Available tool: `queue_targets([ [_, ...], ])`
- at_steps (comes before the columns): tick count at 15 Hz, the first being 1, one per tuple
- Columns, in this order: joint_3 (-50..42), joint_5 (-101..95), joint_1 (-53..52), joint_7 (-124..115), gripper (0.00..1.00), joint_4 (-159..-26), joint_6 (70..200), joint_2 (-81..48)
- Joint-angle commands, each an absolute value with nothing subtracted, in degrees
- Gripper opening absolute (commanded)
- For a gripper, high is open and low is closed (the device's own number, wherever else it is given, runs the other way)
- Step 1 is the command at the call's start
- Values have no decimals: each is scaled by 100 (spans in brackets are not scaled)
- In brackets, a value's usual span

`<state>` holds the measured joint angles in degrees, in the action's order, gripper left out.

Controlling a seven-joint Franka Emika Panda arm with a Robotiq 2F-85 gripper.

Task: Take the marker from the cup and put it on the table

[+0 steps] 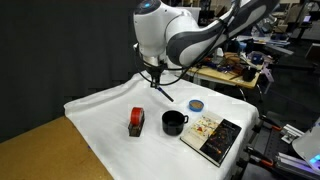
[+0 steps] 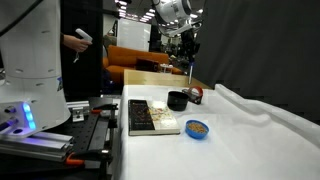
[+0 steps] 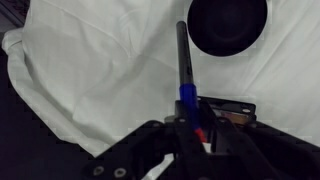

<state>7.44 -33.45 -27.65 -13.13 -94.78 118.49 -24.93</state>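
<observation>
My gripper [image 1: 156,78] hangs above the white-draped table [image 1: 105,108], shut on the marker [image 1: 164,92], a slim dark stick that slants down from the jaws. In the wrist view the marker [image 3: 182,60] points away from my gripper [image 3: 190,115]; its held end is blue, and its dark tip reaches toward the cup [image 3: 228,24]. The dark mug-like cup [image 1: 174,122] stands on the cloth below and to the right of the gripper, with nothing in it. In an exterior view the marker [image 2: 190,72] hangs clear above the cup [image 2: 178,100].
A tape dispenser with a red roll [image 1: 136,121] stands left of the cup. A small blue bowl with brown bits in it and a dark book [image 1: 212,138] lie to the right. A bare wooden corner [image 1: 35,150] shows at the near left. Cluttered benches stand behind the table.
</observation>
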Motion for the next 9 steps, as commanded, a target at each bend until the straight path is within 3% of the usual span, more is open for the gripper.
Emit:
queue_targets([
  [1,862,-3513,-2762,-1014,4,-9297,11713,-2593],
  [9,998,-3523,-3058,-415,4,-8258,11304,-3164],
])
